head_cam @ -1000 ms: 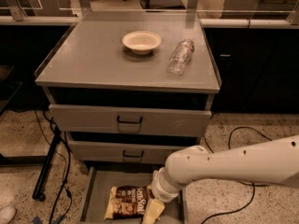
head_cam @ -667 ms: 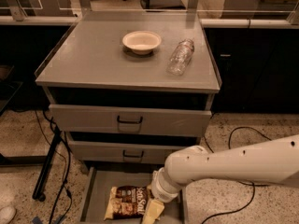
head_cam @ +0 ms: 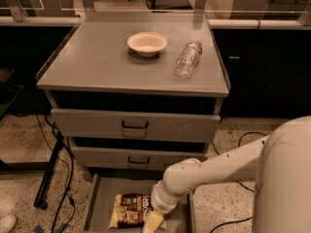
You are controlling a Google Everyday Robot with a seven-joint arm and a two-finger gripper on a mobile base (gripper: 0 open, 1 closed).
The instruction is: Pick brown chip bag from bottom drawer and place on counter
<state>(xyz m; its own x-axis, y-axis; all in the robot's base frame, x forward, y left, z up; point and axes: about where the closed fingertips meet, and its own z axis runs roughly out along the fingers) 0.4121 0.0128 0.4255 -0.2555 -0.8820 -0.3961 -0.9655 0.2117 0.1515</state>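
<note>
Reaching, seemingly: gripper (head_cam: 152,222) at four o'clock of brown chip bag (head_cam: 129,209) in bottom drawer (head_cam: 100,204); grip state unclear; next needs lifting to counter (head_cam: 97,57).

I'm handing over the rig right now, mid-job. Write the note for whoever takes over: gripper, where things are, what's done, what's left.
Gripper: low in the open bottom drawer, at the right edge of the brown chip bag; grip state unclear.
Bag: flat on the drawer floor, not lifted.
Counter: a bowl sits near the middle and a bottle on its side at the right.
Done: drawer open, arm reached in.
Left: check whether the bag is held and secure it if not, lift it, set it on the counter, probably toward the front.
</note>
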